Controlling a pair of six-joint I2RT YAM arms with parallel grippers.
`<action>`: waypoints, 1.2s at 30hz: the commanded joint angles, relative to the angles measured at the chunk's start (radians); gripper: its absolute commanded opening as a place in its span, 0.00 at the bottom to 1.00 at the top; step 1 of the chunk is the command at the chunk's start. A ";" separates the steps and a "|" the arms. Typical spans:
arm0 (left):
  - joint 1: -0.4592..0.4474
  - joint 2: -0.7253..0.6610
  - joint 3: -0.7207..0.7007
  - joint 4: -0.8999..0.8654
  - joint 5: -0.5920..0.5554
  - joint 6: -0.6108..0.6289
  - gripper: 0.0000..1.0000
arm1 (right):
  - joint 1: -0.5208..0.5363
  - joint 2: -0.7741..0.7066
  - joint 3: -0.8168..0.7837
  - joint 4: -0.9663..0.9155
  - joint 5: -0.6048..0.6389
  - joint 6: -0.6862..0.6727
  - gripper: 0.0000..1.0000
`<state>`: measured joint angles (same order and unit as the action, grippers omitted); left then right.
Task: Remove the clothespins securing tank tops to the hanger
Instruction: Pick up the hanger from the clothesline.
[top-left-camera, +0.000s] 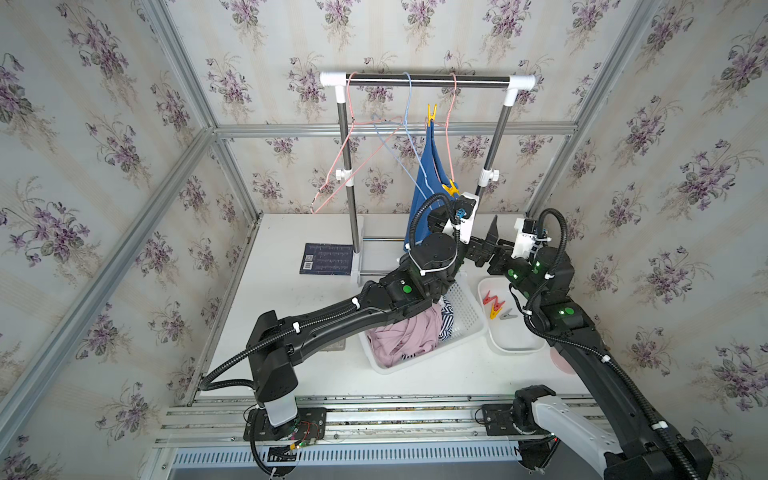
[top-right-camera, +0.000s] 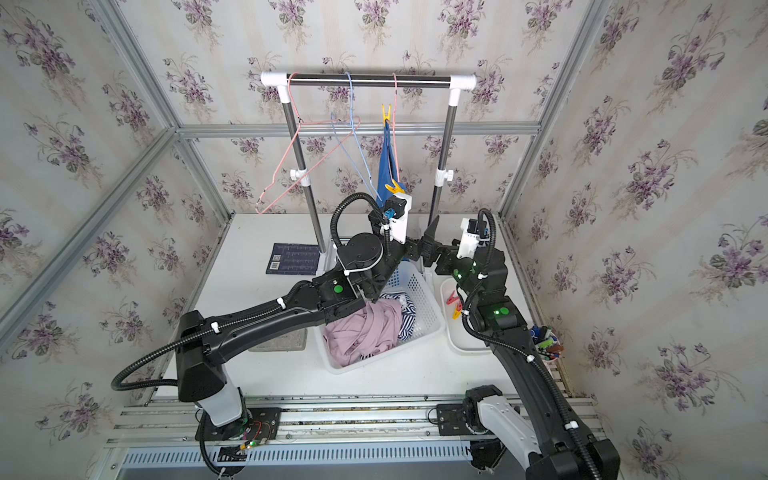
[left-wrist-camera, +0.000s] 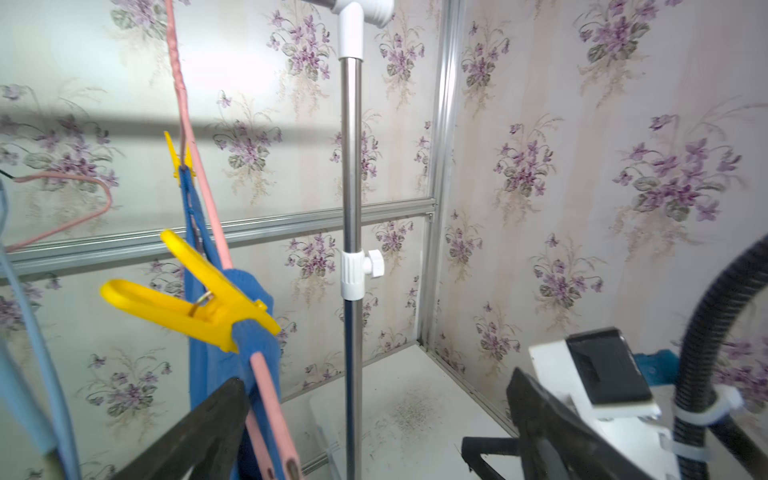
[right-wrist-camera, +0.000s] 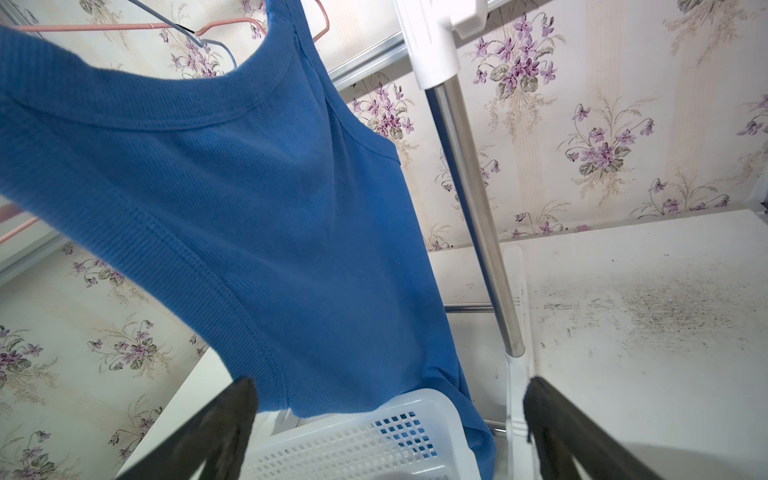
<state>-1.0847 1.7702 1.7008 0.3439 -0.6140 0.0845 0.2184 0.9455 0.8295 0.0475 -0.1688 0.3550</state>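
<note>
My left gripper (left-wrist-camera: 376, 379) gapes empty below the yellow clothespin (left-wrist-camera: 195, 309) at lower left; next I'd need to squeeze its prongs.

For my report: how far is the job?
Done: dusty-pink top and striped top in the white basket, loose clothespins in the white tray. In hand: open left fingers near the lower yellow clothespin. Left: that and the upper yellow clothespin on the blue tank top.

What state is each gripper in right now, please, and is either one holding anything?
Left gripper: open, holding nothing; the yellow clothespin nearby is not gripped.
Right gripper: open, holding nothing.
</note>
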 joint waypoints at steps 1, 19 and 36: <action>0.001 0.030 0.065 -0.070 -0.148 0.059 0.99 | 0.000 0.012 0.015 0.013 -0.011 -0.004 1.00; 0.112 0.036 0.201 -0.345 -0.139 -0.068 0.47 | 0.000 -0.013 0.035 -0.028 0.012 -0.022 1.00; 0.194 -0.033 0.155 -0.403 -0.009 -0.134 0.00 | 0.000 -0.002 0.168 -0.106 0.058 -0.073 1.00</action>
<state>-0.9066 1.7550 1.8538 -0.0422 -0.6483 0.0013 0.2184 0.9432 0.9855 -0.0429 -0.1230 0.2913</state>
